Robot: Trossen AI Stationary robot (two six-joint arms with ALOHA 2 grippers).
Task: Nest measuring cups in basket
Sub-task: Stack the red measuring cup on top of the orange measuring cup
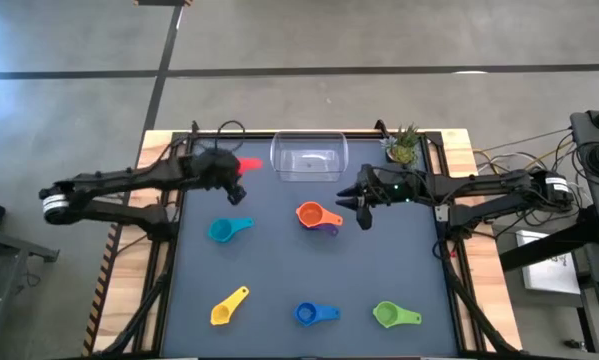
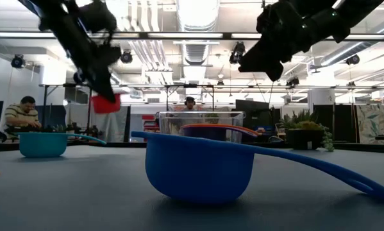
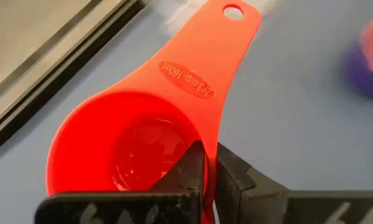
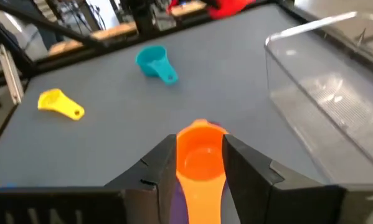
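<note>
The red measuring cup (image 3: 136,143) is pinched by its rim in the closed left gripper (image 1: 237,186), held above the table just left of the clear basket (image 1: 309,158), handle pointing away. The right gripper (image 1: 363,205) hangs open over the orange cup (image 4: 200,155).

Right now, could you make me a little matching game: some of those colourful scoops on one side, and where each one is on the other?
Things:
1. red cup
2. orange cup
3. blue cup
4. teal cup

Places:
A. stacked on the purple cup
B. on the table's near edge, between the yellow cup and the green cup
C. held in the air by the left gripper
D. on the table below the left gripper

Pairs: 1-C, 2-A, 3-B, 4-D
</note>
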